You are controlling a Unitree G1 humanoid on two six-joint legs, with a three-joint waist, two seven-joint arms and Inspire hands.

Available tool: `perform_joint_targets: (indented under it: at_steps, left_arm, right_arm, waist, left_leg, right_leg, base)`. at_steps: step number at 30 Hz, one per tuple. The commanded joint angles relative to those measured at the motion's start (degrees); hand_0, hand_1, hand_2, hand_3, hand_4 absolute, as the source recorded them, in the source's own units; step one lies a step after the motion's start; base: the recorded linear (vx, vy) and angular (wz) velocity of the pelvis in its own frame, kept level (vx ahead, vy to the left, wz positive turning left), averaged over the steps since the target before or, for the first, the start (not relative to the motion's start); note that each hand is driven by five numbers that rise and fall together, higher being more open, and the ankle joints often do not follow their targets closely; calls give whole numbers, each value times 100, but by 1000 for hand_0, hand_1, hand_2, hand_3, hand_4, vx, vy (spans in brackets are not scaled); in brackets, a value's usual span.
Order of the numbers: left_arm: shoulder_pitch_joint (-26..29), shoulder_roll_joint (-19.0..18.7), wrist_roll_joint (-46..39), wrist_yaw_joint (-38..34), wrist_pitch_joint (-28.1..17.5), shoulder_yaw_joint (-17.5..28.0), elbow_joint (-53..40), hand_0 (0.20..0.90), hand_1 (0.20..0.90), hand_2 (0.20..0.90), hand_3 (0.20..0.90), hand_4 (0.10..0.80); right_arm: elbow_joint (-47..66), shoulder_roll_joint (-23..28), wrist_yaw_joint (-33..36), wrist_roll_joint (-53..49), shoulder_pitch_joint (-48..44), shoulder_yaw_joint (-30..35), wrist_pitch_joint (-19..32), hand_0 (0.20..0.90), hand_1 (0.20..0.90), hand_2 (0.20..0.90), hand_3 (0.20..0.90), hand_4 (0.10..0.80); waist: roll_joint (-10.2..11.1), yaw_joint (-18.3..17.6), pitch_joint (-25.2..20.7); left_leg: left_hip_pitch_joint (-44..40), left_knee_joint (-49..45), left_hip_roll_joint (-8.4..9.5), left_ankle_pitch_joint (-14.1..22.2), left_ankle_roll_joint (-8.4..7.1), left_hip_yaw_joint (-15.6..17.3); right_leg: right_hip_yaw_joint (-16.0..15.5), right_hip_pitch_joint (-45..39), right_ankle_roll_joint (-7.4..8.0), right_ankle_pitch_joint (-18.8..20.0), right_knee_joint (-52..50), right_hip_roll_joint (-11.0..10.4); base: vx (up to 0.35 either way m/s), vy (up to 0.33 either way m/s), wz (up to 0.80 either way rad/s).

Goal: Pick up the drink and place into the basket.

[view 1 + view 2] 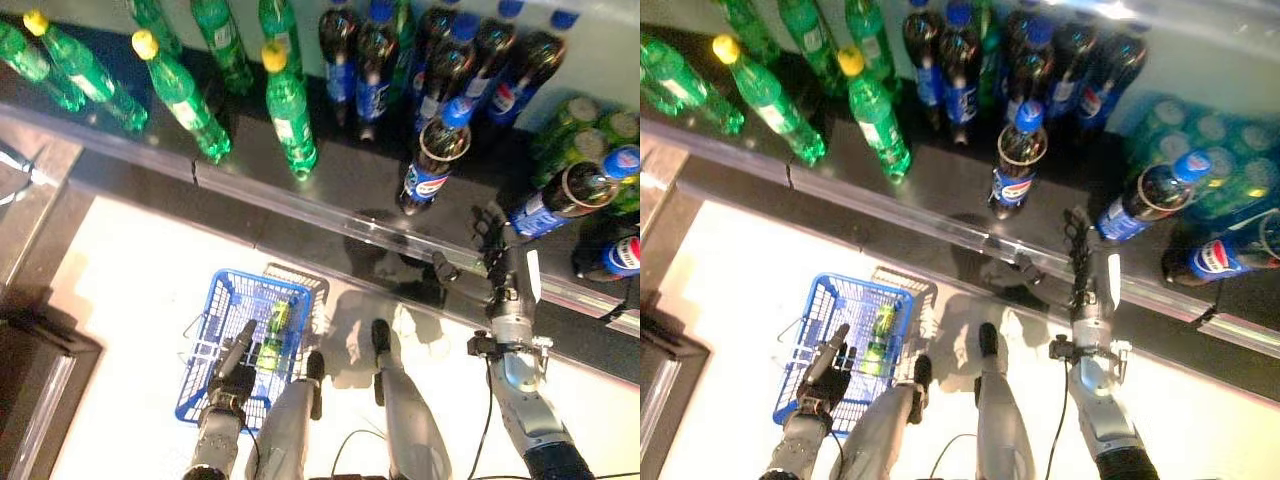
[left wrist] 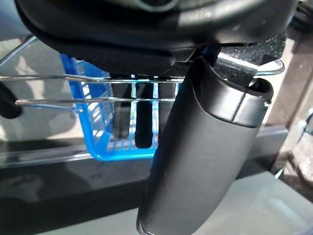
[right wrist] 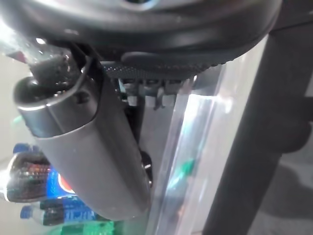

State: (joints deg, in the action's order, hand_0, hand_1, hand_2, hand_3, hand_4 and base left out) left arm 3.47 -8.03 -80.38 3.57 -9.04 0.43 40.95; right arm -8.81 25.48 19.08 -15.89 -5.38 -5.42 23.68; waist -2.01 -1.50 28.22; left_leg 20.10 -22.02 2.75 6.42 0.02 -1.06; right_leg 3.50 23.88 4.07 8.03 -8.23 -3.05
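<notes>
My left hand is shut on the thin wire handles of the blue basket, which hangs low at the left. A green bottle lies in the basket. My right hand reaches over the shelf's front edge with straight fingers and holds nothing. Its fingertips are just left of a dark cola bottle with a blue cap that leans on the shelf. Another cola bottle stands alone further left. The right wrist view shows my thumb and a cola bottle beyond it.
Green bottles with yellow caps stand on the dark shelf at the left. A row of cola bottles stands at the back. Green cans are at the right. A clear rail runs along the shelf's front edge.
</notes>
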Motion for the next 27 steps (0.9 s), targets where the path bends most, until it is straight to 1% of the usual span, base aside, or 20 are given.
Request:
perform_joint_targets:
  at_steps: [1,10,21,27]
  left_arm:
    - [-91,-705,-120,588,-637,151,-895,300,300,300,200,100]
    - [123,-813,-40,452,-504,177,-856,300,300,300,200,100]
    - [470,-1052,-151,385,-297,233,-557,300,300,300,200,100]
    - [655,-1102,-95,340,-244,190,-524,300,300,300,200,100]
  right_arm:
    - [822,281,268,-107,-353,78,735,900,900,900,900,800]
    - [956,371,319,-319,-823,129,550,900,900,900,900,800]
    - [745,418,794,-606,-1748,115,194,900,900,900,900,800]
    - [487,424,1007,-724,-2030,149,157,900,900,900,900,800]
  waist:
    - [69,252,-334]
    - [105,362,-244]
    - [231,484,-104]
    - [272,538,-37]
  left_leg:
    - [319,-104,363,21,147,-228]
    - [479,-176,336,65,93,-223]
    - [585,-155,303,104,53,-203]
    - [641,-209,298,133,56,-220]
  right_leg:
    - [-16,-412,181,-801,-428,81]
    - [-173,-430,169,-803,-275,93]
    - [-326,-394,124,-783,-150,105]
    - [-441,-334,111,-802,-207,95]
  base:
    - [-46,-28,7]
    - [-8,-14,5]
    - [-6,-12,4]
    - [6,-26,10]
